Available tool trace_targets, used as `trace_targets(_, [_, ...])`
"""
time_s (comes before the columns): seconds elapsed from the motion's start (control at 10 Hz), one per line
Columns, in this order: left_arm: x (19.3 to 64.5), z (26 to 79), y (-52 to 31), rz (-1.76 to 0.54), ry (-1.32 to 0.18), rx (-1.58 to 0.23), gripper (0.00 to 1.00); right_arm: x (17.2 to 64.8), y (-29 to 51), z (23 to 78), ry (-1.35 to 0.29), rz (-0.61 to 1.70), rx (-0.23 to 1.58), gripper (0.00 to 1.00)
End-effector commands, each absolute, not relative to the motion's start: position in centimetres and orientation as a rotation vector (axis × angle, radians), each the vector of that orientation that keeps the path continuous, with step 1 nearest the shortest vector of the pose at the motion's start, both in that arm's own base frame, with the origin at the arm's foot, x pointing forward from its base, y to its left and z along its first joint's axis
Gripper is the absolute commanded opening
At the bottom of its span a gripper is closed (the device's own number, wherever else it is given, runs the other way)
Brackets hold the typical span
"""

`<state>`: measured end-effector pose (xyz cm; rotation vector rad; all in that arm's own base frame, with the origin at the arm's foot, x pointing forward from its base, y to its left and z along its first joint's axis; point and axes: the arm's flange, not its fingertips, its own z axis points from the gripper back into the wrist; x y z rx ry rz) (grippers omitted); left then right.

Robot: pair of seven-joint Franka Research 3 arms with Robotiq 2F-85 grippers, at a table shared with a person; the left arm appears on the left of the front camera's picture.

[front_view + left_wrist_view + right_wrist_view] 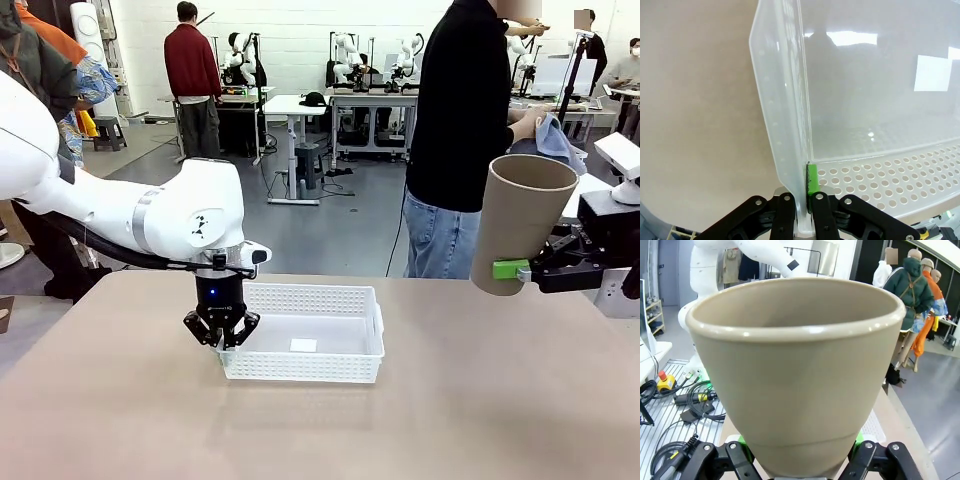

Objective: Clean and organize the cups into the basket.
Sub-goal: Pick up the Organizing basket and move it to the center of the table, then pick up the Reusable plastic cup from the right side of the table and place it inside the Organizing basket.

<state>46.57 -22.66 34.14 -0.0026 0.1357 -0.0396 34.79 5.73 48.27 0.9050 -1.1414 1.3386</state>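
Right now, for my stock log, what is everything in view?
tan-brown matte tumbler cup: one, tan-brown, held in the air at the right
white lattice plastic basket: one, white, table centre, no cup inside
small square label: one, white, on the basket floor
flat beige table: one, beige, under the basket
blue cloth: one, blue, held at the far side
person's hand: one, far side, holding the cloth
left gripper: one, black, shut on the basket's left end wall
right gripper: one, black with green pads, shut on the cup near its base
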Motion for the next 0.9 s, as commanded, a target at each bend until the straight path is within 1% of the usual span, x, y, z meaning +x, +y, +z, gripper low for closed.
trace_targets(0.0, [46.5,34.0,-22.7,-0.044,0.137,0.000,0.00,34.7,5.7,48.4,-1.145,1.349,0.908,0.00])
trace_targets(0.1, [46.5,34.0,-22.7,-0.044,0.137,0.000,0.00,34.7,5.7,48.4,-1.145,1.349,0.908,0.00])
trace_targets(0.2, [46.5,34.0,-22.7,-0.044,0.137,0.000,0.00,34.8,5.7,48.3,-1.142,1.339,0.905,0.79])
trace_targets(0.3, [46.5,34.0,-22.7,-0.044,0.137,0.000,0.00,34.7,6.9,50.5,-1.140,1.404,0.850,0.79])
trace_targets(0.4, [46.5,34.0,-22.7,-0.044,0.137,0.000,0.00,35.3,9.0,53.3,-1.087,1.470,0.765,0.79])
trace_targets(0.5, [46.5,34.0,-22.7,-0.044,0.137,0.000,0.00,36.0,12.1,56.3,-0.951,1.529,0.683,0.79])
trace_targets(0.6, [46.5,34.0,-22.7,-0.044,0.137,0.000,0.00,37.3,15.7,58.3,-0.763,1.569,0.567,0.79])
trace_targets(0.7, [46.5,34.0,-22.7,-0.044,0.137,0.000,0.00,38.8,18.3,57.7,-0.558,1.558,0.440,0.79])
trace_targets(0.8, [46.5,34.0,-22.7,-0.044,0.137,0.000,0.00,40.1,20.3,55.3,-0.315,1.534,0.326,0.79])
